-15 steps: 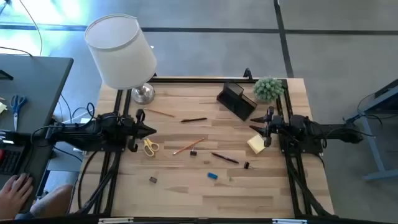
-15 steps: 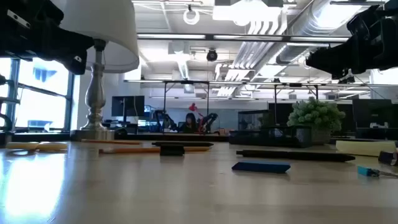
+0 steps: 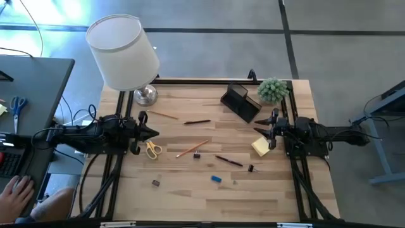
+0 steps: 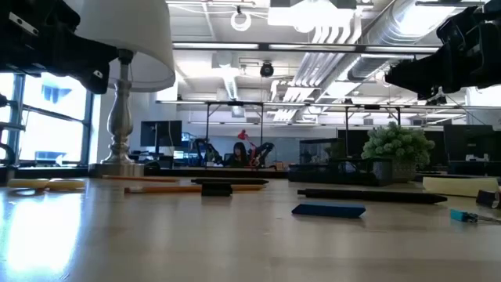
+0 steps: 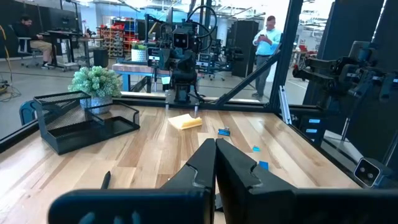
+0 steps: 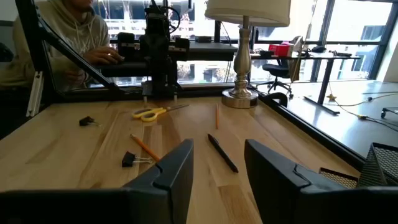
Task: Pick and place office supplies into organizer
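I am a robot with two arms at a wooden table (image 3: 190, 190), seen from above. On the far left, my left gripper (image 3: 154, 133) hangs over the table's left side with its fingers clenched together on nothing, which suggests this arm is waiting. Just beside its tip lie the yellow-handled scissors (image 3: 152, 150). An orange pencil (image 3: 163, 114) lies near it toward the back edge, close to the lamp (image 3: 123, 54).

Moving toward the middle, loose supplies are scattered flat across the wood, not yet tidied: a dark pen (image 3: 197, 121), a second orange pencil (image 3: 191, 149), another dark pen (image 3: 228, 161), a blue eraser (image 3: 216, 178) and two small black clips (image 3: 155, 183), (image 3: 250, 168).

Toward the back right stands the black organizer (image 3: 241, 103), with nothing that I can see inside it, beside a small green plant (image 3: 273, 90).

On the right, my right gripper (image 3: 273, 131) hangs with its fingers spread apart, holding nothing. The yellow sticky-note pad (image 3: 261, 147) lies just beside its fingers, so I judge this arm is readied to pick first. The organizer sits near it, a little farther back.
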